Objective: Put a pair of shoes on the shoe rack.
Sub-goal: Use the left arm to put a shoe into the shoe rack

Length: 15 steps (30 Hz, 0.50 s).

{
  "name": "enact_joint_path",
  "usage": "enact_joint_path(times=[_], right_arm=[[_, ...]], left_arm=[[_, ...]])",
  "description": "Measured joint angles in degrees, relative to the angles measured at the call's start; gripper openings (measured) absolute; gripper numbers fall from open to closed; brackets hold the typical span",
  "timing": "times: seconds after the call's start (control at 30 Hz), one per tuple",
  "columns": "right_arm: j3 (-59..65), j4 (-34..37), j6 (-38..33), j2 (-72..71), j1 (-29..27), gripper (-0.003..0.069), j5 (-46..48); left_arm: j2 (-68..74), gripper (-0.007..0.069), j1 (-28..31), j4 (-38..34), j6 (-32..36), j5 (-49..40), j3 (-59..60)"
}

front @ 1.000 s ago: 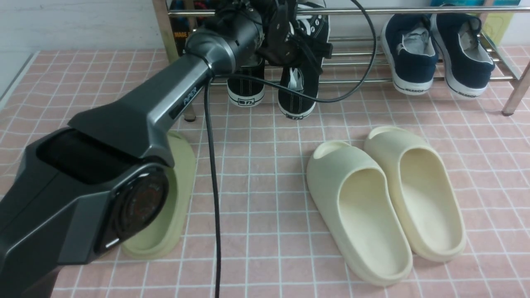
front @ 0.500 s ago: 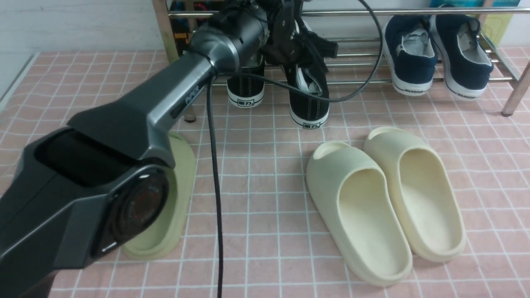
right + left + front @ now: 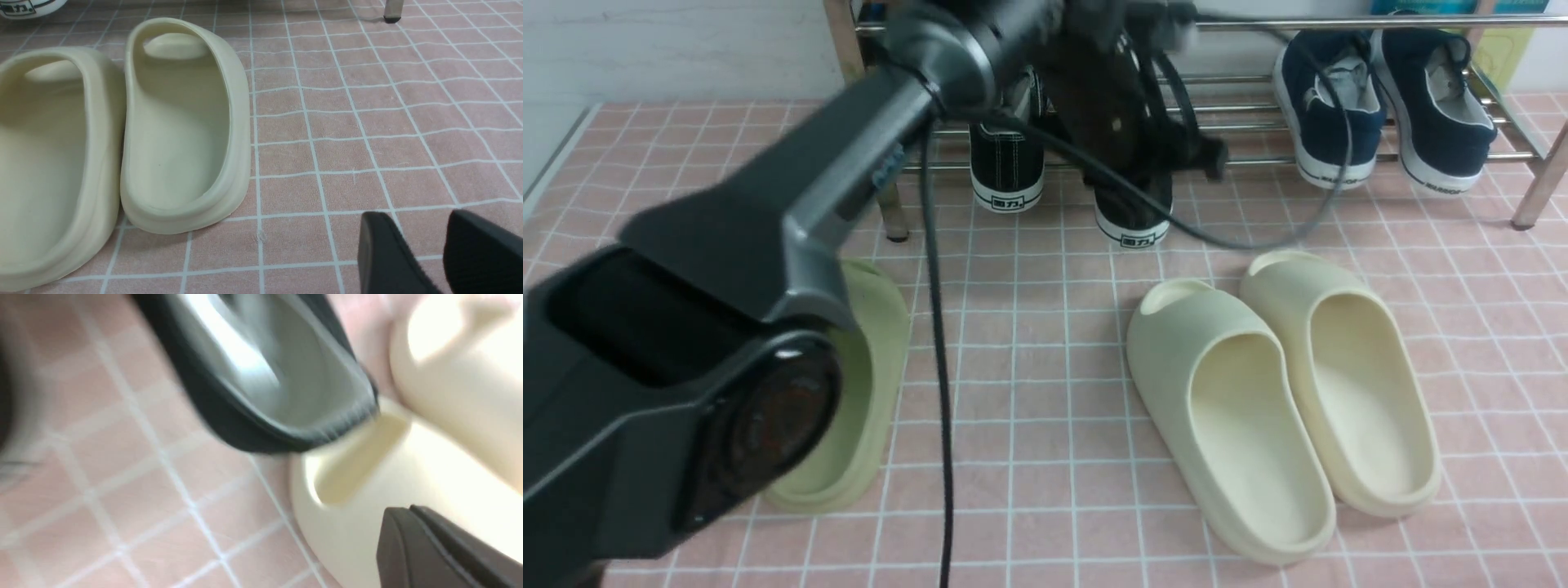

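Where the front view comes nearest, at its lower left, the left arm fills the corner and slants up toward the top centre, with a black cable hanging beside it. Behind its elbow a green slipper lies on the pink tiled floor. Two cream slippers sit side by side, touching, at lower right. The right gripper, seen only by its own wrist camera, hovers over the tiles near those slippers, its fingers a narrow gap apart with nothing between them. Further back, at upper centre, one black sneaker rests on the lowest bars of the shoe rack, heel toward the camera. Just to its right the second black sneaker juts further forward past the front bar. Its upper is hidden by the blurred left gripper, and that pincer is shut. The smeared left wrist view shows that sneaker's open collar beside a cream slipper. Navy sneakers stand on the rack at upper right.
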<state>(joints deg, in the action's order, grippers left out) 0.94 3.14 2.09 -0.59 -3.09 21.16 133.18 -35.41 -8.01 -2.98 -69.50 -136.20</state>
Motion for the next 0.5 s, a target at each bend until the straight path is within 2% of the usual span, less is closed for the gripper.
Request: enact_joint_path(times=[0.13,0.23,0.43,0.5], right_arm=[[0.0,0.0,0.0,0.0,0.0,0.0239,0.0],[0.0,0.0,0.0,0.0,0.0,0.0239,0.0],[0.0,-0.1,0.0,0.0,0.0,0.0239,0.0],[0.0,-0.1,0.0,0.0,0.0,0.0239,0.0]], left_arm=[[3.0,0.0002,-1.5,0.8,1.2,0.8,0.1],[4.3,0.0002,-1.5,6.0,0.3,5.7,0.1],[4.7,0.0002,-1.7,13.1,-5.9,12.2,0.2],[4.7,0.0002,-1.7,15.5,-8.7,17.5,0.2]])
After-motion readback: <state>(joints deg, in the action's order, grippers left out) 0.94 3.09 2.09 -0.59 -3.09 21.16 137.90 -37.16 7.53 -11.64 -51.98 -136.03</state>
